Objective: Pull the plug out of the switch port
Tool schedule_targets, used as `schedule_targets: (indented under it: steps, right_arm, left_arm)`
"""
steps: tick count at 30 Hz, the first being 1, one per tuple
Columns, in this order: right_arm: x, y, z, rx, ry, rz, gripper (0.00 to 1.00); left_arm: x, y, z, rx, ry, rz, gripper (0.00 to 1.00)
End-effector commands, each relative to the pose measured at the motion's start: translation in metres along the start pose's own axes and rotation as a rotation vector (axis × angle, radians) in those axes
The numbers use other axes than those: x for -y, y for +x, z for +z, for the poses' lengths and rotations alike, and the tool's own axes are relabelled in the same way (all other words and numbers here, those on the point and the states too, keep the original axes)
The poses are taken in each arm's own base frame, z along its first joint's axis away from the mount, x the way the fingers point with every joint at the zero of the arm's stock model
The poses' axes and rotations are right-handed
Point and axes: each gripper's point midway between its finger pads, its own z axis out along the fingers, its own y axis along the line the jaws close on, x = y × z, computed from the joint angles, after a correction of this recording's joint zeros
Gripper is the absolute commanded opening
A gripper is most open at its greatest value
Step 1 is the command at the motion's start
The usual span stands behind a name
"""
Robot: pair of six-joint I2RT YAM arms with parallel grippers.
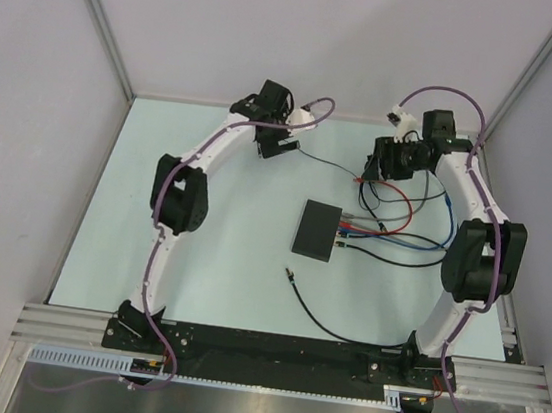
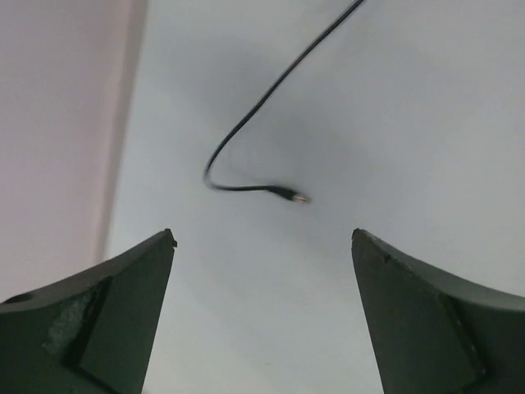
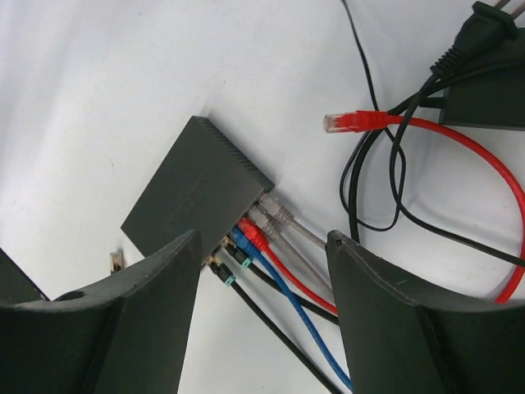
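Black switch box [image 1: 317, 230] mid-worktop [image 1: 209, 259], cables plugged in.
Both tools are spread: left tool [image 2: 262, 236] above a loose cable end [image 2: 291, 195], right tool [image 3: 262, 240] near the box's long edge, where coloured plugs [image 3: 253, 232] sit; which socket is the switch port [image 3: 244, 217] cannot be told.

readable text: none in any view | black box [image 3: 193, 185] just ahead of the right gripper [image 3: 264, 238]: top face too dark to show any print | cable plugs [image 3: 254, 234] between its fingertips: no legible marking
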Motion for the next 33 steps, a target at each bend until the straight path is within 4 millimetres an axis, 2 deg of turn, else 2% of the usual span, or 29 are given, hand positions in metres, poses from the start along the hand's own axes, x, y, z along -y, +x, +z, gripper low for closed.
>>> schedule_targets:
  steps: [1,2,3,4,5,7,8,9,11,12,15,17,20,22,33]
  right_arm:
    - [-0.023,0.000,-0.017,-0.007,-0.062,-0.095,0.67]
    - [-0.027,0.007,-0.013,-0.035,-0.082,-0.116,0.66]
    - [-0.023,0.015,-0.006,-0.064,-0.094,-0.156,0.64]
    - [-0.017,0.027,0.005,-0.116,-0.102,-0.140,0.63]
    - [-0.014,0.033,0.011,-0.140,-0.113,-0.131,0.61]
    - [-0.005,0.045,0.027,-0.196,-0.149,-0.108,0.56]
    - [-0.002,0.046,0.031,-0.208,-0.155,-0.107,0.55]
    - [0.002,0.049,0.035,-0.225,-0.160,-0.097,0.52]
    - [0.011,0.052,0.047,-0.245,-0.173,-0.093,0.48]
    - [0.013,0.055,0.051,-0.257,-0.175,-0.094,0.48]
    - [0.021,0.059,0.062,-0.278,-0.169,-0.134,0.47]
    - [0.028,0.067,0.068,-0.302,-0.161,-0.151,0.47]
    - [0.034,0.076,0.074,-0.327,-0.139,-0.166,0.47]
    - [0.035,0.079,0.076,-0.330,-0.130,-0.182,0.47]
    - [0.041,0.120,0.083,-0.400,-0.110,-0.256,0.48]
  left_arm:
    - [0.029,-0.081,-0.128,0.391,0.266,-0.251,0.96]
    - [0.050,-0.091,-0.141,0.457,0.370,-0.304,0.96]
    - [0.073,-0.084,-0.150,0.461,0.437,-0.338,0.95]
    - [0.080,-0.087,-0.151,0.489,0.457,-0.358,0.93]
    - [0.108,-0.074,-0.143,0.452,0.530,-0.432,0.92]
    - [0.122,-0.069,-0.145,0.452,0.563,-0.488,0.85]
    - [0.138,-0.062,-0.140,0.427,0.612,-0.528,0.82]
    - [0.148,-0.063,-0.143,0.432,0.662,-0.539,0.72]
    - [0.167,-0.056,-0.137,0.403,0.735,-0.587,0.61]
    - [0.176,-0.056,-0.138,0.401,0.777,-0.600,0.49]
    - [0.198,-0.045,-0.125,0.353,0.832,-0.645,0.36]
    - [0.212,-0.036,-0.118,0.321,0.857,-0.661,0.36]
    - [0.229,-0.028,-0.113,0.279,0.918,-0.684,0.38]
    - [0.233,-0.025,-0.112,0.268,0.928,-0.694,0.38]
    - [0.228,-0.026,-0.110,0.277,0.901,-0.682,0.46]
